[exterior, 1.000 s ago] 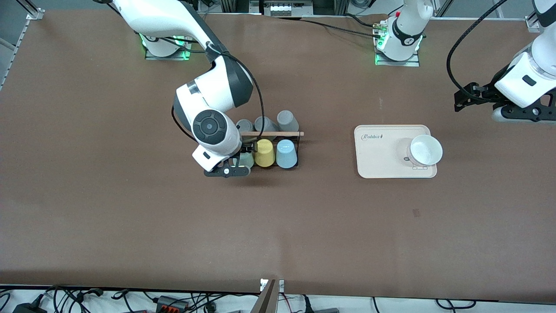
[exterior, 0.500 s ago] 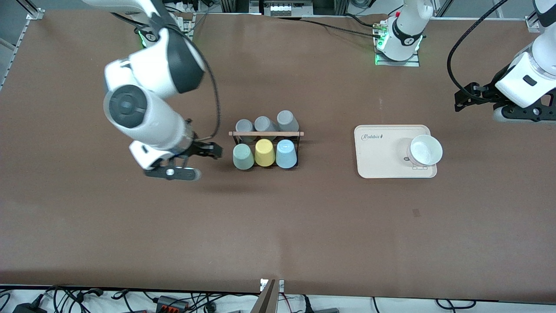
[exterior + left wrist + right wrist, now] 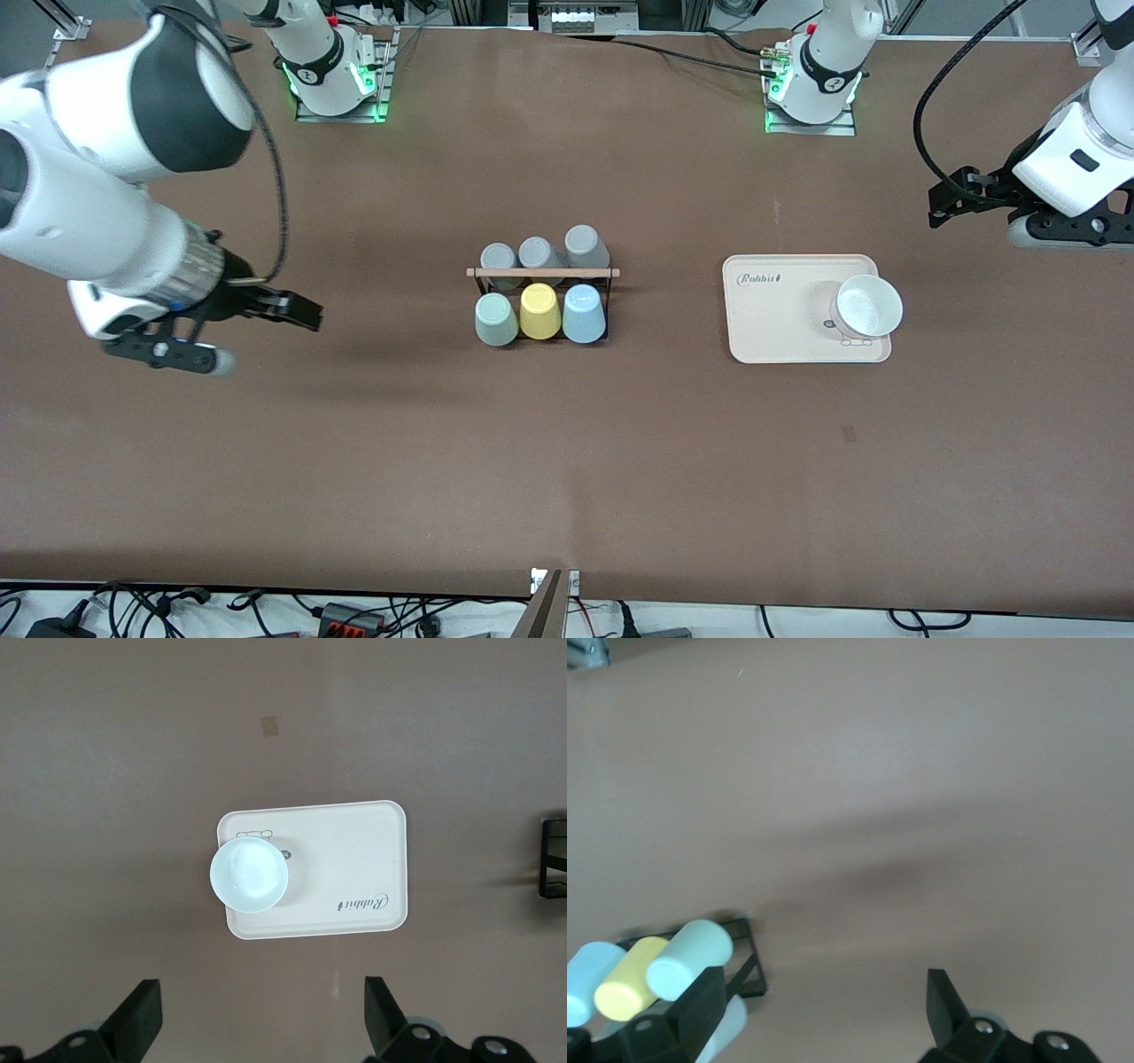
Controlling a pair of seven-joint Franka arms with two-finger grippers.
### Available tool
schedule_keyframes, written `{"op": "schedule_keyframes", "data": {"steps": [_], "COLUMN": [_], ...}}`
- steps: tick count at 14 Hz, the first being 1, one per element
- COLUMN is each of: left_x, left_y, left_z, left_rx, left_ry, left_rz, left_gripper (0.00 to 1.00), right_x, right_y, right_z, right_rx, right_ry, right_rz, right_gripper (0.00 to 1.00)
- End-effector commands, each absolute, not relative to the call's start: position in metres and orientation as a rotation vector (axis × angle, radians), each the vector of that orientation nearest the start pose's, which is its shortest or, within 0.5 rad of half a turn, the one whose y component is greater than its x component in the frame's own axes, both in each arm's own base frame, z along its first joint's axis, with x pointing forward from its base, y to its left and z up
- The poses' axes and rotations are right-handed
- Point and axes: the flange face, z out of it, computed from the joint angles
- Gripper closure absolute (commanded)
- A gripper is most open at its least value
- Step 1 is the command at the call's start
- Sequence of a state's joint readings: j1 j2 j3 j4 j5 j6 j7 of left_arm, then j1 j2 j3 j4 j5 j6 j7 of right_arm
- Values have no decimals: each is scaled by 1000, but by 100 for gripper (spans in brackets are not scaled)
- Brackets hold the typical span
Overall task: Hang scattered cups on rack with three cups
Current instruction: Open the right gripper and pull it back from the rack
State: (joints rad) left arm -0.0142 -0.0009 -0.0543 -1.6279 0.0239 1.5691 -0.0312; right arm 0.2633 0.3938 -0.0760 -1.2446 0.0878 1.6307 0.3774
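Note:
The black wire rack (image 3: 542, 273) with its wooden rod stands mid-table. On its nearer row sit the sage green cup (image 3: 495, 319), a yellow cup (image 3: 539, 311) and the light blue cup (image 3: 584, 313), all upside down. My right gripper (image 3: 301, 312) is open and empty over bare table, off the rack toward the right arm's end. In the right wrist view the green cup (image 3: 687, 961), the blue cup (image 3: 589, 983) and the rack (image 3: 755, 970) show beside my right gripper (image 3: 824, 1010). My left gripper (image 3: 941, 206) waits open and empty at the left arm's end.
Three grey cups (image 3: 536, 252) fill the rack's farther row. A beige tray (image 3: 771, 319) holding a white bowl (image 3: 868, 306) lies between the rack and the left arm's end. The tray (image 3: 354, 859) and bowl (image 3: 248, 873) also show in the left wrist view.
My right gripper was at the sage green cup on the rack a second ago. It has drawn away toward the right arm's end, leaving the cup on the rack. The left arm has not moved.

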Motion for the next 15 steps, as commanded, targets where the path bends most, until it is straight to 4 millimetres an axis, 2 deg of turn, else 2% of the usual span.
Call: {"op": "schedule_keyframes", "data": {"steps": [1,3,4,6,8,9,10,13,15], "left_x": [559,559,559,559,559,559,559,558,556], "left_y": [-38,-39,-39,-40,-40,-40,-41,-45,-54], "left_z": [603,603,603,603,603,603,603,604,604], "left_rx": [-3109,-3109,-3109,-3109,-3107,-3109,-3107,-3108,-3107], "left_ry": [93,96,96,98,98,98,101,110,134], "left_rz": [86,86,86,86,86,86,86,88,92], "left_gripper": [0,0,0,0,0,0,0,0,0], "right_x": [652,650,648,643,640,636,633,628,615], "right_y": [104,68,45,1,-12,-25,-33,-36,-38], "right_z": [567,566,576,594,601,610,612,610,607], "right_rx": [-3129,-3136,-3123,-3114,-3125,-3126,-3130,-3138,-3166], "right_ry": [183,238,250,162,85,99,87,40,37], "right_rz": [-18,46,30,-13,-32,-61,-56,-51,-59], "right_gripper": [0,0,0,0,0,0,0,0,0]}}
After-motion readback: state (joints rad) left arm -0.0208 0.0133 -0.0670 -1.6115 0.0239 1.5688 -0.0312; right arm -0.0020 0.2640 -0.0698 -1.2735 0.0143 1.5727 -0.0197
